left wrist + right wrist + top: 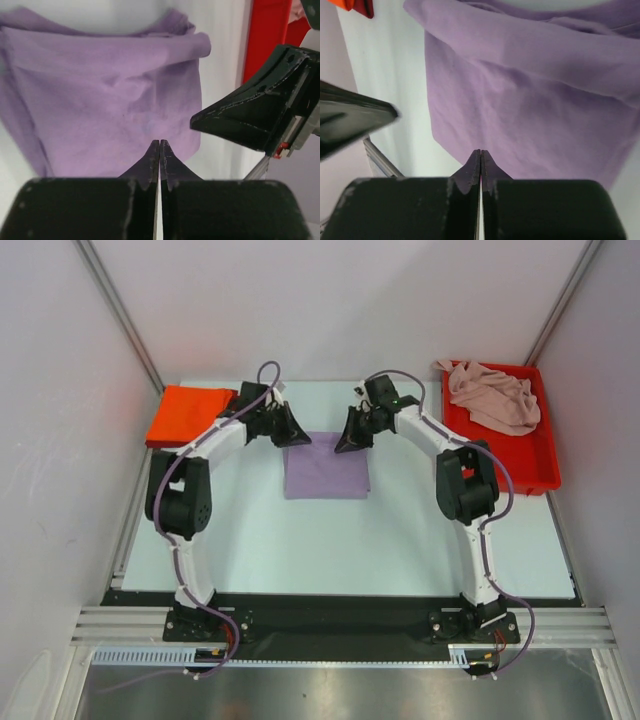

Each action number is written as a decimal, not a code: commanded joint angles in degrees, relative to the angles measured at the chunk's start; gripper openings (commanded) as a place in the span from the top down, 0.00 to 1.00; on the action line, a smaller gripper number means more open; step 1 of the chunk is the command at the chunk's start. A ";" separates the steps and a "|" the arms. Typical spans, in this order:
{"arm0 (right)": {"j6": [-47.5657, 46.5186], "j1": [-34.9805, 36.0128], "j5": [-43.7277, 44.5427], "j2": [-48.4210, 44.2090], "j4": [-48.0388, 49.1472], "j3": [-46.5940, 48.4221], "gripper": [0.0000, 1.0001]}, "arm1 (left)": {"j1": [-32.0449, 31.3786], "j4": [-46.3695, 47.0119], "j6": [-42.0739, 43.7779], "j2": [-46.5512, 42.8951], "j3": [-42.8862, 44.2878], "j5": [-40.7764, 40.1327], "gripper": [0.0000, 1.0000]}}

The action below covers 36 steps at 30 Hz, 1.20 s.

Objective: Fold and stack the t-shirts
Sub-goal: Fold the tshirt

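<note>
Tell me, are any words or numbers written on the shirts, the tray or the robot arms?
None can be read. The lavender t-shirt, the orange-red t-shirt, the pale pink t-shirt and the red tray are plain; the left arm and the right arm show no legible label.

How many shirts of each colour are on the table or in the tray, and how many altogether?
Purple shirt: 1
Orange shirt: 1
Pink shirt: 1, in the tray
Total: 3
</note>
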 commanded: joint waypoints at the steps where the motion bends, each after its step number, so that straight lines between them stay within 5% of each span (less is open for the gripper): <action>1: 4.41 -0.66 -2.43 1.74 12.06 -2.63 1.00 | -0.41 9.29 -3.79 3.84 -1.18 5.20 1.00; 10: 9.69 -2.86 -5.59 11.23 32.01 -5.89 1.00 | 0.20 21.07 -6.69 18.26 4.79 5.21 1.00; 20: 19.09 -9.36 -7.89 17.04 46.61 -6.68 1.00 | 4.68 32.16 -15.64 23.81 6.65 4.06 1.00; 28: 21.21 -11.38 -4.55 23.01 42.06 1.23 0.96 | 6.09 31.90 -20.49 31.98 17.45 4.32 1.00; 36: 7.18 -14.11 -0.68 18.19 18.03 13.24 0.81 | 7.06 14.45 -6.71 16.30 15.71 -1.37 0.93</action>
